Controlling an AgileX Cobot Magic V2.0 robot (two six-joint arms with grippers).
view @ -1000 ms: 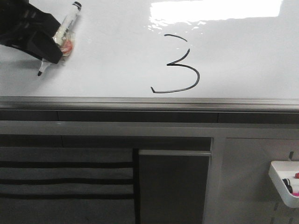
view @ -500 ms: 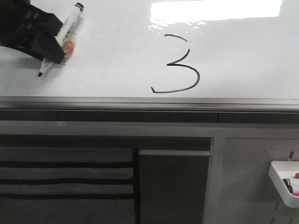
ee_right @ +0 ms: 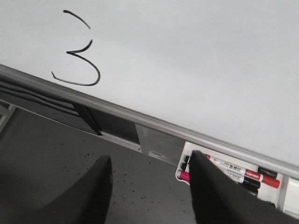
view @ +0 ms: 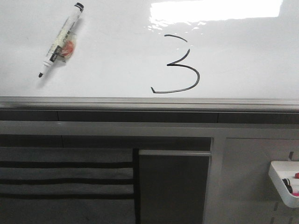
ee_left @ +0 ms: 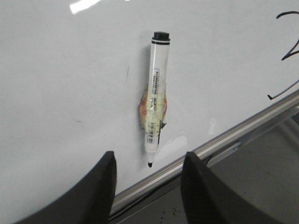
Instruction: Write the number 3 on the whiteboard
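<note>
Whiteboard is lying flat, its grey edge strip running along the near side. Number 3 is sitting toward the board's middle, its flat bottom stroke just short of the edge strip. Black marker is lying uncapped on the board's left part, well apart from the digit, tip pointing toward the edge. Left hand is hovering with fingers apart, gripping nothing. Right hand is hanging spread open off the board, over a small white tray of markers.

Overhead light is glaring as a bright patch on the far whiteboard, the marker is casting a soft shadow, and the near cabinet is sitting dim and grainy.
</note>
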